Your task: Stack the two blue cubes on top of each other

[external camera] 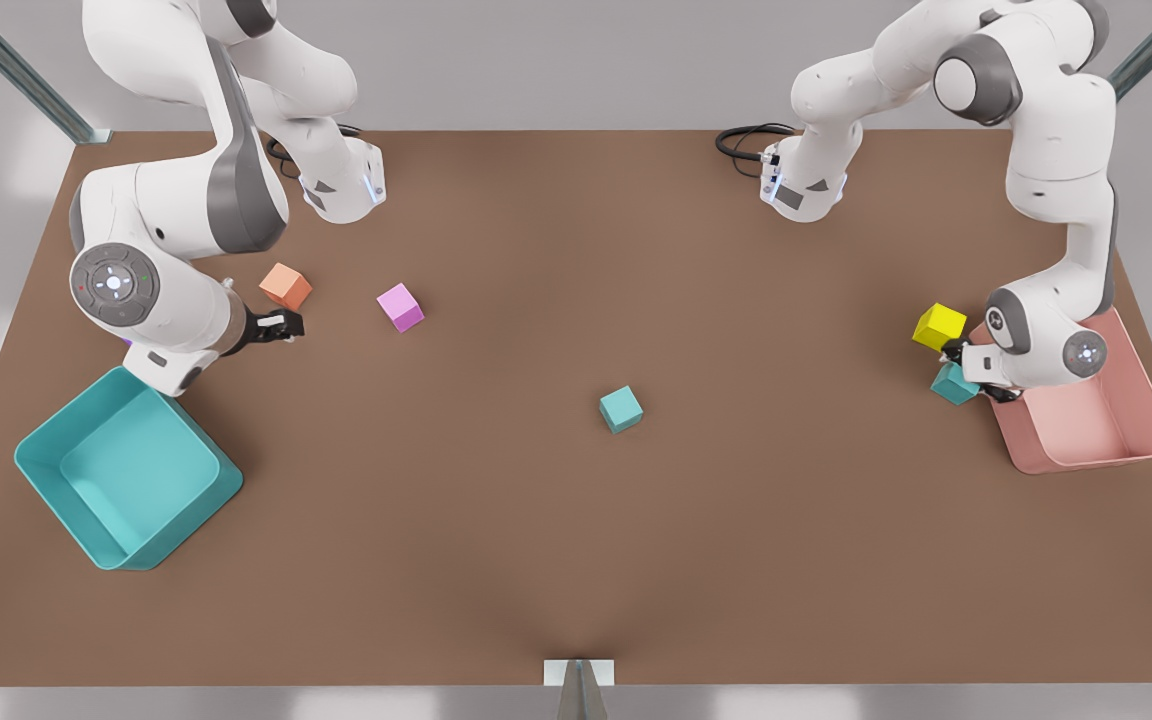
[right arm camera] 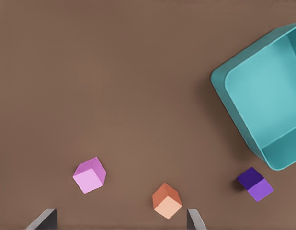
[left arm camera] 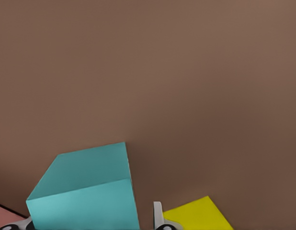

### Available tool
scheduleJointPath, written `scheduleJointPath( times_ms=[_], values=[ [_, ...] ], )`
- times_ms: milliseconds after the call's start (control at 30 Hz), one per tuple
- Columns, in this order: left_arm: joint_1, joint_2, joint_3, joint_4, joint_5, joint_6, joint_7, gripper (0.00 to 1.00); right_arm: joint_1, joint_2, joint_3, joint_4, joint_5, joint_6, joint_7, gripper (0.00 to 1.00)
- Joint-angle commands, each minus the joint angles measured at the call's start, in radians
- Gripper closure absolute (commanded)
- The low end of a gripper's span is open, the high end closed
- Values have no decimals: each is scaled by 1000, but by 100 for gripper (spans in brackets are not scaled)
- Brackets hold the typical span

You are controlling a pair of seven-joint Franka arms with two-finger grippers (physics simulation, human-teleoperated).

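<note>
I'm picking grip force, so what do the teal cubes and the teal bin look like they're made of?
This is a render, so it's a guess. The two teal cubes, one at the table's middle and one between the left gripper's fingers, look matte and plain, maybe foam or painted wood. The teal bin has thin walls and soft sheen, likely plastic.

A teal cube (left arm camera: pixel 85 191) sits between the left end effector's (left arm camera: pixel 90 225) fingers (left arm camera: pixel 158 218).

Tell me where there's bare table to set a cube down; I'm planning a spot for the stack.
Widest bare stretch: around the teal cube mid-table, running to the near edge between the teal bin and pink bin. Crowded: the front view's right, where the left gripper closes on the second teal cube beside the yellow cube; and near the right gripper, orange cube, pink cube.
</note>
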Motion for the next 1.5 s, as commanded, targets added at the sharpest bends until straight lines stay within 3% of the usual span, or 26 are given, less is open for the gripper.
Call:
scheduleJointPath(
  times_ms=[0,33,100,200,467,533,567,600,733,867,1000,1100,1400,1467],
  values=[
    [0,3,0,0,-1,7,37,0,0,-1,0,0,0,1,-88,0],
    [2,3,2,-1,1,7,37,1,-1,-1,2,0,0,1,-88,0],
    [8,3,2,-4,-1,7,37,19,-1,-1,2,0,2,1,-88,0],
    [6,3,2,-4,-1,8,37,29,-1,-1,0,0,-1,1,-88,0],
    [-127,-119,-6,37,-1,-19,-222,28,-1,-1,0,0,-1,1,-88,0],
    [-274,-149,-5,75,-64,-87,-432,28,-1,-1,0,3,-9,1,-89,0],
    [-441,-151,3,105,-65,-157,-725,28,0,-1,0,5,-11,1,-89,0],
    [-521,-122,-30,140,-68,-174,-994,28,0,-1,0,5,-11,1,-89,0],
    [-529,39,-317,365,-166,-174,-1589,28,0,1,0,5,-9,1,-89,0],
    [-670,177,-368,562,-160,-173,-2048,28,-1,1,0,4,-7,1,-88,0],
    [-724,181,-420,542,-163,-179,-2178,28,-1,1,0,3,-4,1,-88,0],
    [-716,113,-443,384,-162,-108,-2177,28,-1,1,0,3,-4,1,-88,0],
    [-707,113,-443,384,-160,-73,-2177,28,-1,1,0,5,-7,6,-89,0],
    [-709,116,-443,384,-160,-74,-2177,17,-1,2,0,4,-7,6,-89,0]
  ],
)
